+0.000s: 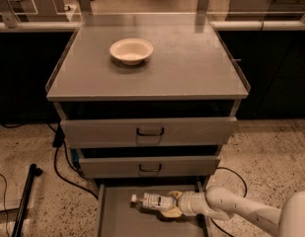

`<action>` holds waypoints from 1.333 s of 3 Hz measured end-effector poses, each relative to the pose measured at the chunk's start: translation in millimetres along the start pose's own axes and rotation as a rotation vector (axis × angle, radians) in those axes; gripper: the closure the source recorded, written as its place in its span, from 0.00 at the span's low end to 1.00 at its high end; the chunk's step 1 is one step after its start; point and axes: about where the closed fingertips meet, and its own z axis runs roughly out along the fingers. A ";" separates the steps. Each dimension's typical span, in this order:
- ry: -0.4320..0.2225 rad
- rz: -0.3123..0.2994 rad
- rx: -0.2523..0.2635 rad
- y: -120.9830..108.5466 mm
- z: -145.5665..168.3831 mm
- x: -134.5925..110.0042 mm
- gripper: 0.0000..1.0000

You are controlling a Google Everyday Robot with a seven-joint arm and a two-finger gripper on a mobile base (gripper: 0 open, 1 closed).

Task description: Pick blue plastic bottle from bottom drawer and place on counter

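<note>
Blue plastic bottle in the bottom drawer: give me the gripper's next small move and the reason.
Probably keep lifting the small clear blue plastic bottle out of the drawer. The gripper sits at its base end, while the bottle is held on its side above the floor of the grey metal bottom drawer. The flat grey counter is well above, so the bottle must go higher.

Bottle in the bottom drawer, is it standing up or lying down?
Lying down: the bottle is on its side in the drawer, cap pointing left, with the tool at its right end.
</note>
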 end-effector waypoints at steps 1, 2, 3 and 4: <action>-0.034 -0.020 0.013 5.0 -46.1 -24.1 1.00; -0.044 -0.050 0.077 0.5 -114.4 -61.8 1.00; -0.033 -0.081 0.102 -9.5 -131.7 -74.6 1.00; -0.034 -0.078 0.099 -8.4 -130.2 -73.6 1.00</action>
